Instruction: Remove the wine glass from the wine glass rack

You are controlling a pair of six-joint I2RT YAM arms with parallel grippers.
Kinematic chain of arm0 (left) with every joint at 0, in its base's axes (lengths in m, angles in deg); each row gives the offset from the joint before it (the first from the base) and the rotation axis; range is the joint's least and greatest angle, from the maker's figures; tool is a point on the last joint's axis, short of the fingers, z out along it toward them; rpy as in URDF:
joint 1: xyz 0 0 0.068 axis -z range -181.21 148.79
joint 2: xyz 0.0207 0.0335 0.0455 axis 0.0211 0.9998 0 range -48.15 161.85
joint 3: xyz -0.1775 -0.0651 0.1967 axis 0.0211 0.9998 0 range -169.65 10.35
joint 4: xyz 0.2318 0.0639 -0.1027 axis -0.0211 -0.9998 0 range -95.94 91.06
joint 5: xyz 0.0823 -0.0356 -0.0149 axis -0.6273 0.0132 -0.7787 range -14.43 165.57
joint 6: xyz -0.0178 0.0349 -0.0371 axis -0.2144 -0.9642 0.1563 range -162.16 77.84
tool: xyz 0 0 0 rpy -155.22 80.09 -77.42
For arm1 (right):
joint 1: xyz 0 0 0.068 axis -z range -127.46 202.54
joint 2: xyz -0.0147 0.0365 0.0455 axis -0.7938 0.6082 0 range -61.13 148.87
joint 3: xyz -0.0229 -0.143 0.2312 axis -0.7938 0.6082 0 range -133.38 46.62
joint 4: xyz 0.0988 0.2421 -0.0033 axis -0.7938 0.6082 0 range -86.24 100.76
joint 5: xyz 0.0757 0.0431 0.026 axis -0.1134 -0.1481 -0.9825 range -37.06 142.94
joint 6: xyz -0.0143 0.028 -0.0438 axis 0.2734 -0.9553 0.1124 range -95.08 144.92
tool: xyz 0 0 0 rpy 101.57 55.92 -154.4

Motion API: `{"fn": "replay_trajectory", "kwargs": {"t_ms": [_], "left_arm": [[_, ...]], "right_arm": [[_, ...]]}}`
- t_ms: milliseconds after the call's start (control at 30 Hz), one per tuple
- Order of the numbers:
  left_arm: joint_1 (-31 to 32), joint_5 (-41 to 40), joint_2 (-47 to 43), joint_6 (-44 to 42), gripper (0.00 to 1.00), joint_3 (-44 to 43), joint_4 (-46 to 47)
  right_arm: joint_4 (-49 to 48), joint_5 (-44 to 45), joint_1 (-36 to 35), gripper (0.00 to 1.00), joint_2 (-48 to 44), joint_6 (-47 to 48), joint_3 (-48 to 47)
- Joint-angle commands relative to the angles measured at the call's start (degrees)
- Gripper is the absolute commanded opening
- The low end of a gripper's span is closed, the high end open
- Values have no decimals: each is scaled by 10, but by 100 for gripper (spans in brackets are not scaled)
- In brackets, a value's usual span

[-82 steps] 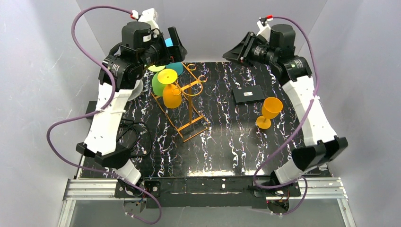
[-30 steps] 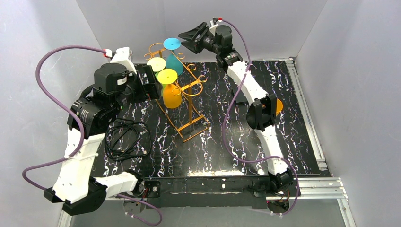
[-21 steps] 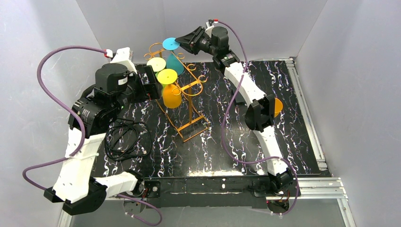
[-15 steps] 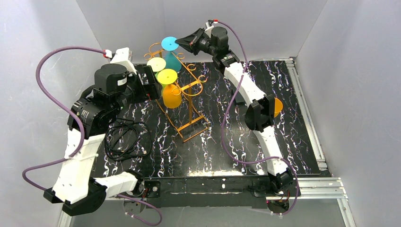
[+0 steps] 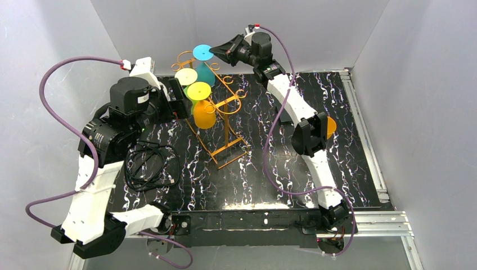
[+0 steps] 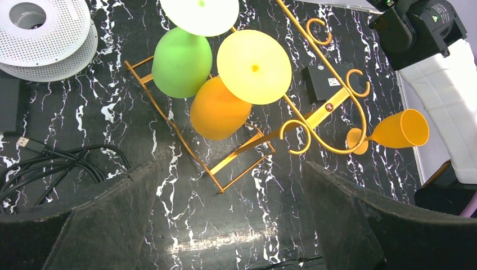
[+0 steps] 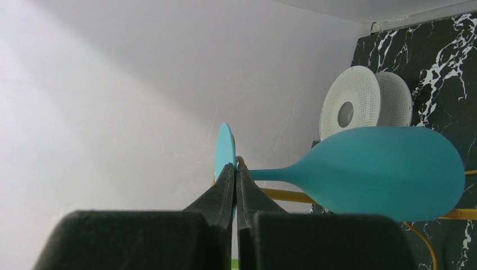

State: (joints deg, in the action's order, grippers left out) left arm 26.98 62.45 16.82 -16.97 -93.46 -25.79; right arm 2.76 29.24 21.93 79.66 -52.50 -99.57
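The right tool [image 5: 216, 50] has gone from standing open beside the blue wine glass [image 5: 203, 53] a second ago to pinched nearly flat, its two fingers [image 7: 228, 188] closed on the rim of the glass's round foot. In the right wrist view the foot sits edge-on at the fingertips, and the stem and bowl run away to the tool's right. The glass has not left the wine glass rack [image 5: 225, 132]. It hangs at the far end of the frame, much where it was in the earlier frames. Nearly three seconds back the right arm was folded at the far right of the counter [image 5: 253, 169]; now it stretches across to the rack. Its elbow now hides most of the orange glass [image 6: 399, 128] standing on the counter. The left tool [image 5: 179, 98] stays spread wide and holds nothing. It has pulled back from the rack's far end and hovers over the near-left side. Beneath its open fingers [image 6: 112, 219] hang a green glass [image 6: 181, 62] and an orange glass with a yellow foot [image 6: 219, 109]. A white spool [image 6: 45, 34] lies beyond the left tool's left finger, and black cables [image 5: 146, 169] lie on the counter under that arm.
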Motion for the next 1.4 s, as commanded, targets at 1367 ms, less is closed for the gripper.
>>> {"fn": "replay_trajectory", "kwargs": {"t_ms": [1367], "left_arm": [[-4, 99, 40, -69, 96, -83, 12]], "right_arm": [[113, -18, 121, 1, -295, 74, 201]]}}
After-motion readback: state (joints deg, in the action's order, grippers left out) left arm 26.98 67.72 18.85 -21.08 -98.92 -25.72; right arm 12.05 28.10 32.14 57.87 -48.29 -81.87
